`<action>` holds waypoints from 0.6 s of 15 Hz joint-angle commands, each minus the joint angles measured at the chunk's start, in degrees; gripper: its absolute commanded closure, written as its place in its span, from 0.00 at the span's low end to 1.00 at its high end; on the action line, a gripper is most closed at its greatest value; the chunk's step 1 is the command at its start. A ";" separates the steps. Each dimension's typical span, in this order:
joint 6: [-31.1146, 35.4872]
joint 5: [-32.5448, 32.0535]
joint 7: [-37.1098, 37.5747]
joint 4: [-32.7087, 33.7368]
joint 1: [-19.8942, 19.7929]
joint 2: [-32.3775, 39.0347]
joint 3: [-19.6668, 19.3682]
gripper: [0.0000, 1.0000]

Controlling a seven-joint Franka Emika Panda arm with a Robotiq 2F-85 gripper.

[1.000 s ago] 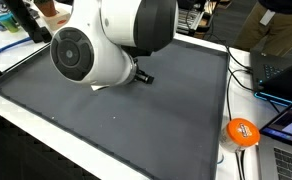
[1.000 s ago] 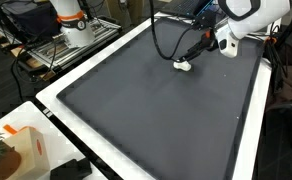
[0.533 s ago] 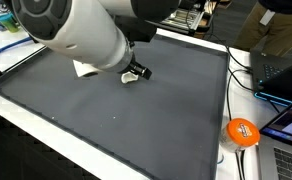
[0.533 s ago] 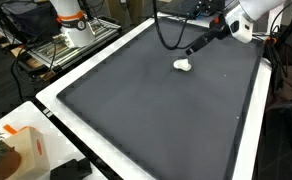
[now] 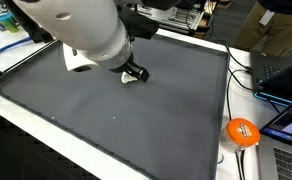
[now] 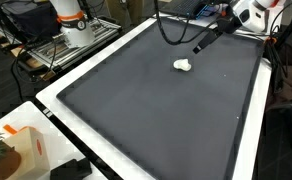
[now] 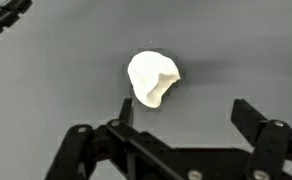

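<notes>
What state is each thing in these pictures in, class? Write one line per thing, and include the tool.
dark mat: spread flat, no folds showing.
white lump: crumpled, lying loose on the dark mat, not touched by anything.
tool: open, empty, held above the dark mat and apart from the white lump.
orange round thing: lying off the dark mat, beside its edge.

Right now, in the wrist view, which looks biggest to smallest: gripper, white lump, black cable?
1. gripper, though closeness to the camera inflates it
2. white lump
3. black cable, only partly in frame
</notes>
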 commanded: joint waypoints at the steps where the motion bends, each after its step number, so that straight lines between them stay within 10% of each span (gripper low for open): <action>1: 2.87 -0.45 1.91 -0.84 0.54 -0.43 -0.54 0.00; 9: 3.21 -0.32 4.25 -3.93 -0.11 -2.00 -0.56 0.00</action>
